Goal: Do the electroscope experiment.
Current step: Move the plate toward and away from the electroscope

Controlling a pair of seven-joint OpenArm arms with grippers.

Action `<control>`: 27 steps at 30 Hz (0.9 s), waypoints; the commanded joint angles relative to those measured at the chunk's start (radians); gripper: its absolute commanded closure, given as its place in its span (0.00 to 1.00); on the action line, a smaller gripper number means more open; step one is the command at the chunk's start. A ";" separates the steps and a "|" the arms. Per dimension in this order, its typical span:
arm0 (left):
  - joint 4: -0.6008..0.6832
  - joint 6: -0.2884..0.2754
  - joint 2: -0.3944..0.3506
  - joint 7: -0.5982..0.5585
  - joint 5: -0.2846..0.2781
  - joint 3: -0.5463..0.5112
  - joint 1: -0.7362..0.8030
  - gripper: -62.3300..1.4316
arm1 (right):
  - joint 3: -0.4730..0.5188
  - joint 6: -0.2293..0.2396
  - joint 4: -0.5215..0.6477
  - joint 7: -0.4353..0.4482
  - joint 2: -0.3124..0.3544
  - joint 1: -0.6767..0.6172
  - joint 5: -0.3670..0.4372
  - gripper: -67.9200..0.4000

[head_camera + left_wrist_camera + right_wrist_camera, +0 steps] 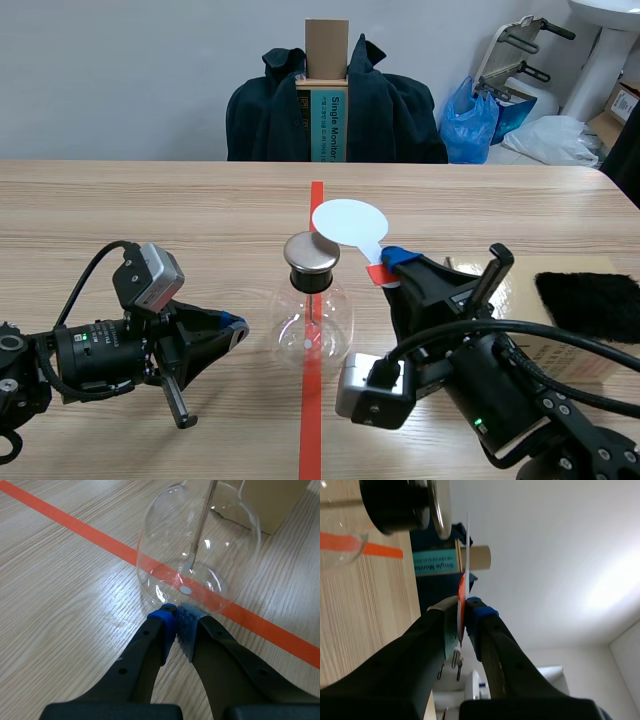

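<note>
Flask (312, 322): centre of frame, upright on the counter (150, 210), metal cap (312, 253) on top.
Left jaws: pressed together, empty, tips just beside the flask's base.
Right jaws: clamped on white paddle (349, 221), beside the cap.

Only legible lettering: "Single Monitor", running lengthwise down the teal-and-white label (334, 125) of the cardboard box (327, 45) that stands upright beyond the desk's (150, 210) far edge. The right wrist view catches the same label (434, 562) — the same words in part, with finer print beside them too small to read.
</note>
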 commanded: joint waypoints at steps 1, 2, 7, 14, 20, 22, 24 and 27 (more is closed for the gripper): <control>0.021 -0.001 0.002 -0.014 -0.010 -0.008 -0.008 0.94 | 0.006 -0.011 0.012 -0.031 0.008 0.011 0.010 0.98; 0.021 -0.001 0.002 -0.014 -0.010 -0.008 -0.008 0.94 | 0.006 -0.011 0.012 -0.055 0.008 0.011 0.010 0.98; 0.021 -0.001 0.002 -0.014 -0.010 -0.008 -0.008 0.94 | 0.006 -0.011 0.012 -0.166 0.008 0.011 0.011 0.98; 0.021 -0.001 0.002 -0.014 -0.010 -0.008 -0.008 0.94 | 0.011 -0.037 0.109 -0.254 0.002 -0.021 0.098 0.98; 0.021 -0.001 0.002 -0.014 -0.010 -0.008 -0.008 0.94 | 0.073 -0.037 0.348 -0.265 0.002 -0.143 0.124 0.98; 0.021 -0.001 0.002 -0.014 -0.010 -0.008 -0.008 0.94 | 0.096 -0.037 0.424 -0.265 0.002 -0.192 0.125 0.98; 0.021 -0.001 0.002 -0.014 -0.010 -0.008 -0.008 0.94 | 0.119 -0.037 0.492 -0.265 0.002 -0.237 0.129 0.98; 0.021 -0.001 0.002 -0.014 -0.010 -0.008 -0.008 0.94 | 0.154 -0.037 0.581 -0.263 0.003 -0.299 0.148 0.98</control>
